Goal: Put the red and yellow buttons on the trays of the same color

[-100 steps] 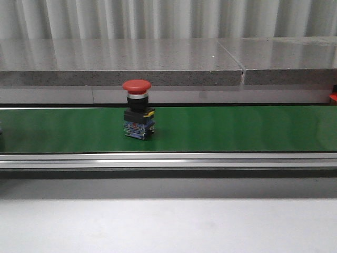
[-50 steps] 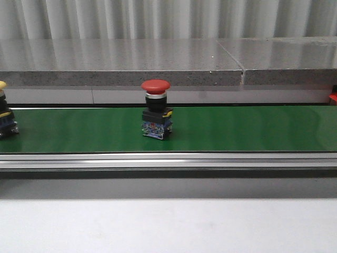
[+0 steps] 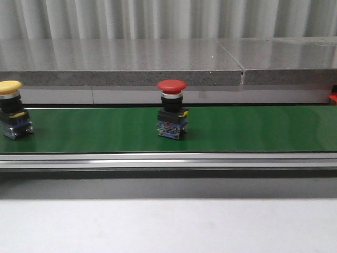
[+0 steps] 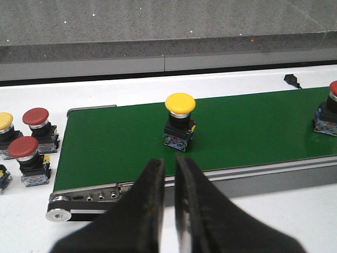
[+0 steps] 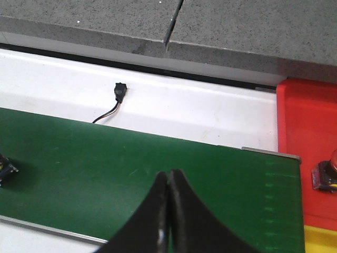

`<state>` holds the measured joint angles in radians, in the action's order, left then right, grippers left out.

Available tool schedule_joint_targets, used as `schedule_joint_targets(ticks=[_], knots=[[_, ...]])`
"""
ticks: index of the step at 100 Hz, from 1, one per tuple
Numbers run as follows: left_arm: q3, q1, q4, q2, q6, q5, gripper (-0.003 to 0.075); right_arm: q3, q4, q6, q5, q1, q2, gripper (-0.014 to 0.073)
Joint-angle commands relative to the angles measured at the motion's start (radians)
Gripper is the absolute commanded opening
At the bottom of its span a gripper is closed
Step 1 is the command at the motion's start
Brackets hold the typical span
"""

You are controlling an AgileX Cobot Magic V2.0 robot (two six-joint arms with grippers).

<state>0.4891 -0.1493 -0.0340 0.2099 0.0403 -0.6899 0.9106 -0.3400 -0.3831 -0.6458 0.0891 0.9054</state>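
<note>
Two buttons are seen upright on the green conveyor belt (image 3: 237,129) in the front view, well apart from each other. At the far left of the belt a yellow button (image 3: 11,109) is carried, and near the middle a red button (image 3: 172,108) is carried. In the left wrist view, four more spare buttons (image 4: 30,145) are found on the white table (image 4: 274,216) just beyond the belt's roller end. The left gripper (image 4: 169,171) is held on the near side of the belt, in line with the yellow button, its fingers drawn nearly together with only a narrow gap, nothing between them. In the right wrist view, the right gripper (image 5: 168,182) is held over the belt with its fingers pressed together, empty. Beside the belt's end a red tray (image 5: 305,132) is set, with one red-capped button (image 5: 326,171) in it, and a yellow tray (image 5: 318,240) adjoins it.
</note>
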Motion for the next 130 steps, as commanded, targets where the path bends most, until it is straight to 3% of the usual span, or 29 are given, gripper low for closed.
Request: schedule_joint_targets(ticks=[1,30,37,47,55,65,72,93,130], knots=[[0.022,-0.01,-0.015,0.006,-0.001,0.076,-0.0021,0.026,-0.011,-0.006,0.064,-0.002,-0.011,-0.0092],[0.022,-0.01,-0.015,0.006,-0.001,0.076,-0.0021,0.026,-0.011,-0.006,0.053,-0.002,-0.011,-0.0085],[0.022,-0.01,-0.015,0.006,-0.001,0.076,-0.0021,0.026,-0.011,-0.006,0.033,-0.002,-0.011,-0.0043],[0.022,-0.01,-0.015,0.006,-0.001,0.076,-0.0021,0.026,-0.011,-0.006,-0.005,-0.002,-0.011,0.0128],[0.022,-0.01,-0.015,0.006,-0.001,0.076,-0.0021,0.026,-0.013,-0.006,-0.038,-0.002,-0.011,0.0358],[0.022,-0.01,-0.015,0.006,-0.001,0.076,-0.0021,0.026,-0.047,-0.006,-0.053,-0.002,-0.011,0.0565],[0.022,-0.01,-0.015,0.006,-0.001,0.076,-0.0021,0.026,-0.09,-0.006,-0.054,-0.002,-0.011,0.0638],[0.022,-0.01,-0.015,0.006,-0.001,0.076,-0.0021,0.027,-0.137,-0.026,-0.089,-0.029,0.034,0.064],[0.022,-0.01,-0.015,0.006,-0.001,0.076,-0.0021,0.027,-0.134,-0.136,-0.032,-0.253,0.297,0.064]])
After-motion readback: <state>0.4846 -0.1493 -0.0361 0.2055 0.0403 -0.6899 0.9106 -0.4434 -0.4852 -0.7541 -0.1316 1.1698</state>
